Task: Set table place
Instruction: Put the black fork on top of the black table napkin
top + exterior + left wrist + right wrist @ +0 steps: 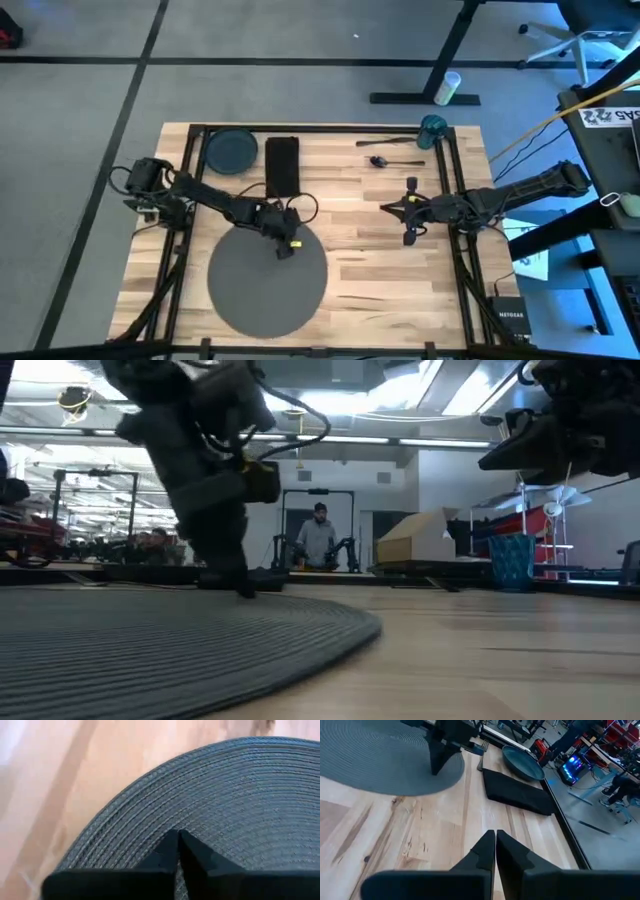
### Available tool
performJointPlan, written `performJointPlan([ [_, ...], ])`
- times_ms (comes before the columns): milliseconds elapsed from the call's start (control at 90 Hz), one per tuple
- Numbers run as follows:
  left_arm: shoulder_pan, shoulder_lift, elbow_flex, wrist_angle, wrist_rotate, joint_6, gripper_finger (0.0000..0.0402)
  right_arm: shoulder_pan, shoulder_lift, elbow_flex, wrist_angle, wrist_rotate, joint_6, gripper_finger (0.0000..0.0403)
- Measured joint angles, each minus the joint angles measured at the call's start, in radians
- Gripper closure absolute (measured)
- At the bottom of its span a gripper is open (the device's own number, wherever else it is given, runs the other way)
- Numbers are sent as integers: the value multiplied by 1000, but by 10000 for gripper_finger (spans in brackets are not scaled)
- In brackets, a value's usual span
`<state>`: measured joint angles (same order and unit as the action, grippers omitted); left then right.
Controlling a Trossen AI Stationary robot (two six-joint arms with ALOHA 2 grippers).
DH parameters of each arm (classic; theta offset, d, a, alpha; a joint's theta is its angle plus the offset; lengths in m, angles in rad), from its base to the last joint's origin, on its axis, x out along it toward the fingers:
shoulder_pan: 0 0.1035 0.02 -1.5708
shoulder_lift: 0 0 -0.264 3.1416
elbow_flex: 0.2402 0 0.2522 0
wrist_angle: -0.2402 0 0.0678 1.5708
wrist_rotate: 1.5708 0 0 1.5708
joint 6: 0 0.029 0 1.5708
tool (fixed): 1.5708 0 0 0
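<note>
The table (380, 270) is pale wood, smooth and matt; the place (262, 290) is grey woven cloth, ribbed. The plate (522, 764) looks glossy.

Only one marking can be read. In the high view, a small black box (510, 315) on the table's (400, 270) front right corner carries pale lettering that appears to read "NETGEAR". A white sheet (610, 117) on the desk to the right of the table bears dark characters that are too small to make out.
</note>
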<state>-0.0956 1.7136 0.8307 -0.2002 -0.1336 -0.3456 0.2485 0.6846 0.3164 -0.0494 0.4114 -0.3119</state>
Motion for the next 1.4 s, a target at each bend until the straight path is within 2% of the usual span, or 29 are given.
performJointPlan([
  [78, 19, -8, 51, -119, -4, 71, 402, 0, 0, 0, 0, 0, 0, 403],
  [178, 44, -33, 148, -369, -9, 171, 402, 0, 0, 0, 0, 0, 0, 403],
  [322, 96, -60, 262, -744, -77, 306, 402, 0, 0, 0, -3, -2, 0, 403],
  [500, 191, -78, 270, -926, -100, 416, 402, 0, 0, 0, -5, -12, 17, 403],
  [756, 317, -77, 202, -939, -126, 548, 390, 0, 0, 0, -5, -116, 21, 403],
  [1122, 391, -77, 112, -875, -121, 729, 321, 0, 0, 0, -5, -116, 24, 403],
  [1400, 420, -77, 40, -763, -120, 772, 300, 0, 0, 0, -4, -114, 24, 403],
])
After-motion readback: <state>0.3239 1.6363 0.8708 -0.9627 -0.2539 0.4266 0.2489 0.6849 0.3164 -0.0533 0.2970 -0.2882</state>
